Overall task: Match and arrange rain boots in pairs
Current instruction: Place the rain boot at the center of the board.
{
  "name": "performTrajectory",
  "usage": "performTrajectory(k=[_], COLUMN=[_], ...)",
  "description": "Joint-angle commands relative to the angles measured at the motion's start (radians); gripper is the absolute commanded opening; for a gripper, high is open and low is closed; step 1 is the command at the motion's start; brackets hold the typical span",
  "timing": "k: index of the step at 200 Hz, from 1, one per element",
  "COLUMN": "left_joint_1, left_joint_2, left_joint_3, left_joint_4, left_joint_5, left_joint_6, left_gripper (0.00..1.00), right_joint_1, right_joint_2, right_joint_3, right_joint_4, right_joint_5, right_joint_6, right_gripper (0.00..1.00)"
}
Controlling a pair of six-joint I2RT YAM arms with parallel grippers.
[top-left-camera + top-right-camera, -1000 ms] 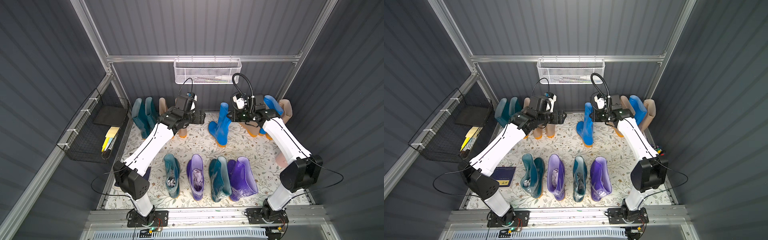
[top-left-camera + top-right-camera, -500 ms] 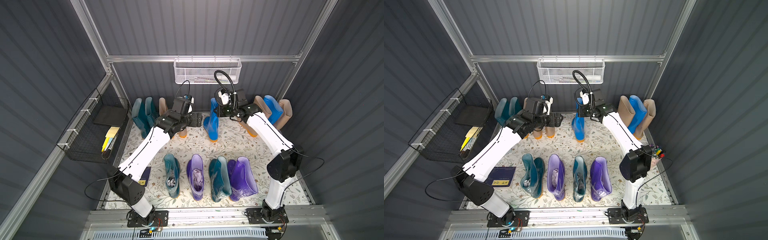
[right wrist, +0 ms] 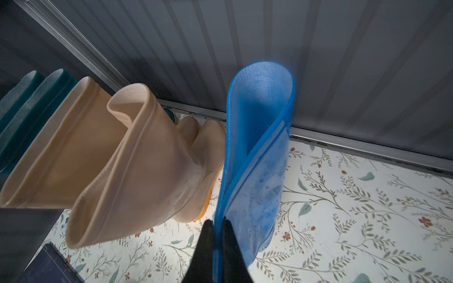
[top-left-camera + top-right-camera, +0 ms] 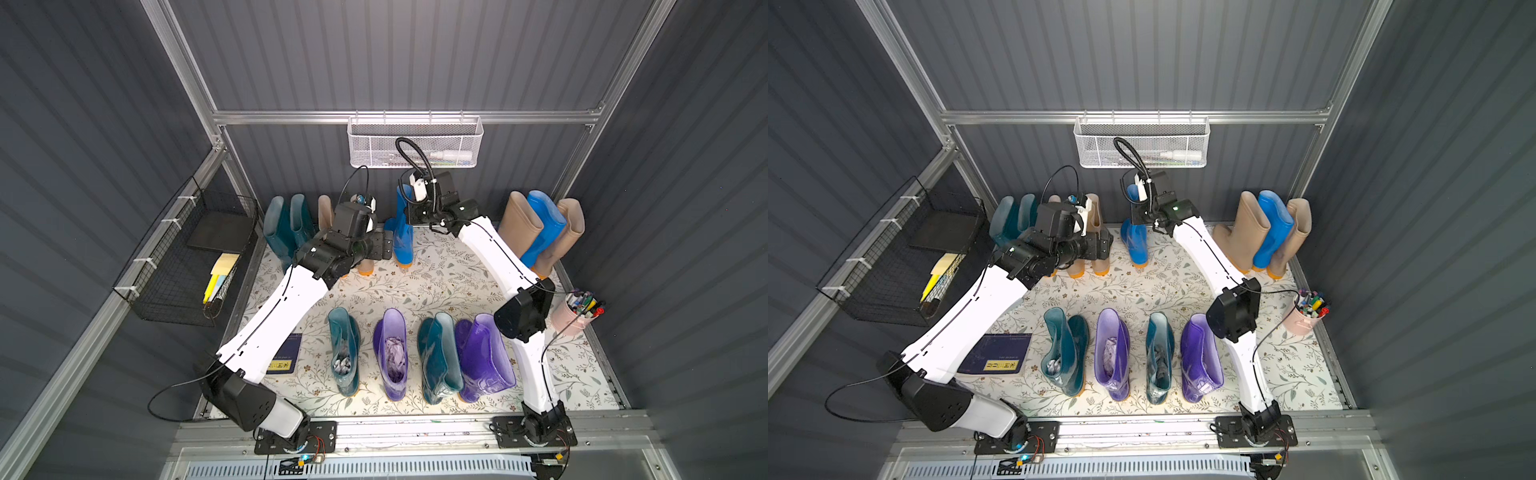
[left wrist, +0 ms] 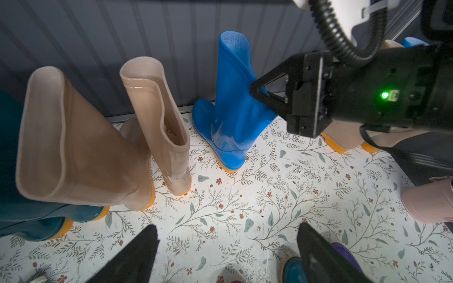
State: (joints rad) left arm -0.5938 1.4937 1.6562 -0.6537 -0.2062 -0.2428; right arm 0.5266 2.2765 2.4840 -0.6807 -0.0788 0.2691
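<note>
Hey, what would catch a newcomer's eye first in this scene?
The bright blue boot by the back wall, its shaft pinched flat by the right end effector. The second blue boot stands wedged between two beige boots in the back right corner. In front, teal boots and purple boots alternate.

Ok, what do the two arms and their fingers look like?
Left arm and right arm: white shells, black joints, thin black cables. Fingers are black, tapered wedges. The right arm also carries a ribbed black hose and a green light.
</note>
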Motion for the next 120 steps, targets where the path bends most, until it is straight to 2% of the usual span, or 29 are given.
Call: performTrajectory(k=[1, 120], left_joint_1=[0.013, 0.051], left_joint_2=[-0.039, -0.079], left_joint_3=[-0.023, -0.065], left_joint_4=[-0.015, -0.008], left_joint_5=[-0.023, 0.001], left_joint_6=[0.021, 0.013], left_gripper=[0.92, 0.92], right_joint_1=[0.017, 0.053], right_joint_2=[-0.005, 0.017], right_joint_3=[0.070, 0.075], right_joint_4=[0.089, 0.147], right_joint_5=[0.035, -0.025], right_joint_6=[0.030, 0.108], right_gripper=[0.00, 0.00])
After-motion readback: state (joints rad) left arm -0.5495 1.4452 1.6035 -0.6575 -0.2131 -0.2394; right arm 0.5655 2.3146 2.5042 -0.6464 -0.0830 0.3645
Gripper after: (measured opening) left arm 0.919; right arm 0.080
